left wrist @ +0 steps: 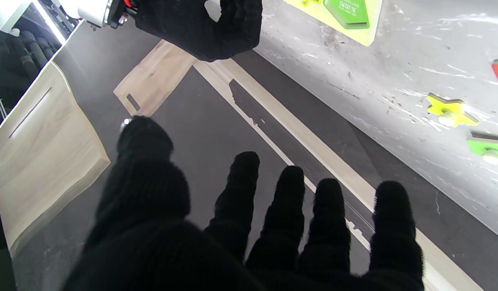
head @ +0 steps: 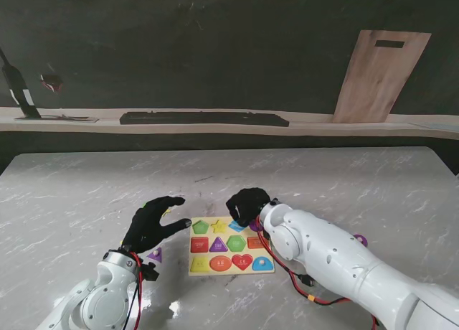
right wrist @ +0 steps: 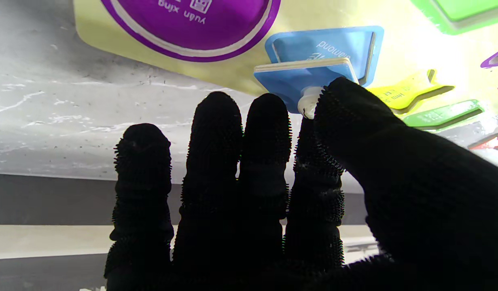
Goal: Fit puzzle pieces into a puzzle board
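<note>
Step in hand: seating blue diamond piece [right wrist: 309, 74] in its blue recess on puzzle board [head: 231, 244], far edge, right of middle. Right hand [head: 247, 204] pinched piece's white knob [right wrist: 306, 106] between thumb and forefinger; piece tilted, half over recess. Next move, by my judgement: level piece, press down, release (corners must align). Left hand [head: 150, 224] spread wide, empty, over marble table [head: 86, 194] left of board. Pieces flat, glossy-painted, apparently wood.

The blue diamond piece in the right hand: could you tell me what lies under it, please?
Under the blue diamond piece, pinched by its knob in the right hand, sits its blue diamond recess in the puzzle board. The piece covers part of the recess.
</note>
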### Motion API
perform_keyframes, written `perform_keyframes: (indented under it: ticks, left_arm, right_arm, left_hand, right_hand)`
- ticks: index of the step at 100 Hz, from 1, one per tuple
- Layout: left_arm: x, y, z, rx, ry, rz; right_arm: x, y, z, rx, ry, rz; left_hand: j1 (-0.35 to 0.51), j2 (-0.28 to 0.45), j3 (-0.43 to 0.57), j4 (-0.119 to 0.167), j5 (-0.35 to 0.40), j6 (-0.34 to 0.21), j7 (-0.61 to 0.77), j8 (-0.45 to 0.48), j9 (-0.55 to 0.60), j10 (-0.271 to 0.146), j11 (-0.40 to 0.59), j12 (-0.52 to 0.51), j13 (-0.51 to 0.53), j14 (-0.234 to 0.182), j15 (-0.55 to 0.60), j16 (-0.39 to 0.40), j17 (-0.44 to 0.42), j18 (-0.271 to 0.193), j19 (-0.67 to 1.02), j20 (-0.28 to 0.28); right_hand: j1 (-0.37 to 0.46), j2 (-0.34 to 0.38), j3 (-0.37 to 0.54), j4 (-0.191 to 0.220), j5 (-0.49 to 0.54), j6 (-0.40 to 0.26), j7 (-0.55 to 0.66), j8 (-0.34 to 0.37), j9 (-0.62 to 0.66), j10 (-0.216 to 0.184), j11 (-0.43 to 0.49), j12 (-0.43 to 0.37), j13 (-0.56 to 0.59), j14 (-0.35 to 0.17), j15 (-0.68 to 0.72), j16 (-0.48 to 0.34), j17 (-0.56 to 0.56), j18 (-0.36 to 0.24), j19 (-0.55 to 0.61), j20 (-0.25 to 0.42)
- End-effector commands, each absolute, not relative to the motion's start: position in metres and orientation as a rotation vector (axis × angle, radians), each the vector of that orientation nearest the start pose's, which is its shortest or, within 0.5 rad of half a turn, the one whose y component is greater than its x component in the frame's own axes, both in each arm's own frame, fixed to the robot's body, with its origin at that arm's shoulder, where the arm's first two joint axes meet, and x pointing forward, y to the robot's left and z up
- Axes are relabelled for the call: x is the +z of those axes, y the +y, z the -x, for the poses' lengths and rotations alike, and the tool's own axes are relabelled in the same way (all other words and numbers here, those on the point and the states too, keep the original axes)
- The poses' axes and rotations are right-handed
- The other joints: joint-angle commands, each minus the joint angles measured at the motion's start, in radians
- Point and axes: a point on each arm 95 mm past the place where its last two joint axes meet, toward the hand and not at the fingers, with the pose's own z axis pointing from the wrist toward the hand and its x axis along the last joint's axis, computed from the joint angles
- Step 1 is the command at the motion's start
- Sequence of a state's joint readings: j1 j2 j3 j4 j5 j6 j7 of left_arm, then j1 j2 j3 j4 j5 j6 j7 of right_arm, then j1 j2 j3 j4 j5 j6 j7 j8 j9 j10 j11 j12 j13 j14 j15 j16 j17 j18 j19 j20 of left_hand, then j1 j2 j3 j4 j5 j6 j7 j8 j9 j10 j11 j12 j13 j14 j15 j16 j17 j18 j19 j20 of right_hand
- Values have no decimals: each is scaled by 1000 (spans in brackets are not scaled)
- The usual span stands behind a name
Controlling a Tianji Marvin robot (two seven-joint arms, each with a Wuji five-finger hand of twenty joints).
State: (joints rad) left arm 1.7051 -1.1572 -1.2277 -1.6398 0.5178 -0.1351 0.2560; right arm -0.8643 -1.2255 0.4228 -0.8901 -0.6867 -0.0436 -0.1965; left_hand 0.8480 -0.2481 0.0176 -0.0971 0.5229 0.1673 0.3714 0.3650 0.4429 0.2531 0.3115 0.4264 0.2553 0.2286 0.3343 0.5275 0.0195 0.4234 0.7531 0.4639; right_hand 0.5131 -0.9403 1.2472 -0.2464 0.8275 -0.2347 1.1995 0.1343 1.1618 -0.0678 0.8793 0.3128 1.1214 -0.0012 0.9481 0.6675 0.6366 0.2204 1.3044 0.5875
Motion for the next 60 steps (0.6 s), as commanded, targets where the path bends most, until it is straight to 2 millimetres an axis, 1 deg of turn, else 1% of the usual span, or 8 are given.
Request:
perform_keyframes:
  ticks: [1, 19, 21, 40, 60]
  left_arm:
    - [-335, -17, -359, -1979, 1005, 1600]
    - [-335, -17, -359, -1979, 1005, 1600]
    - [-335, -17, -359, -1979, 1005, 1600]
    - [-336, -18, -359, -1980, 1003, 1603]
    - [-336, -17, -359, -1980, 1000, 1602]
  right_arm:
    - [-375, 104, -508, 1456, 1841, -1037]
    - [-377, 108, -507, 1456, 1839, -1045]
    - [-377, 108, -507, 1454, 1840, -1042]
    - [-379, 112, -507, 1427, 1839, -1045]
    - [-381, 113, -505, 1403, 1838, -1062]
  left_hand:
    - [10, 24, -34, 40, 18, -27, -21, -5, 12, -11, -19, -7, 6, -32, -28, -3, -13, -87, -10, 15]
    - [11, 25, -35, 40, 19, -27, -21, -4, 13, -12, -19, -7, 5, -33, -28, -4, -13, -88, -9, 15]
    - [9, 26, -35, 40, 19, -28, -21, -4, 11, -13, -20, -7, 5, -33, -28, -4, -13, -88, -9, 15]
    - [9, 27, -35, 39, 19, -29, -21, -5, 11, -13, -20, -7, 4, -34, -29, -4, -14, -88, -11, 14]
    - [11, 27, -35, 39, 19, -25, -22, -5, 12, -9, -20, -7, 4, -32, -30, -4, -13, -88, -11, 14]
  right_hand:
    - [26, 4, 30, 39, 26, -2, 23, 18, 39, 45, 24, 0, 26, -4, 25, -6, 13, 24, 35, -12]
    - [28, -6, 35, 41, 33, 5, 23, 15, 47, 52, 23, -5, 31, 3, 30, -6, 16, 28, 42, -13]
    - [28, -7, 35, 41, 33, 5, 23, 15, 48, 57, 25, -4, 32, 3, 31, -6, 16, 29, 42, -13]
    - [32, -17, 40, 42, 41, 22, 24, 11, 57, 69, 27, -7, 40, 13, 40, -6, 23, 37, 53, -13]
    - [32, -24, 45, 43, 47, 31, 24, 8, 63, 73, 29, -9, 46, 19, 46, -6, 24, 43, 61, -13]
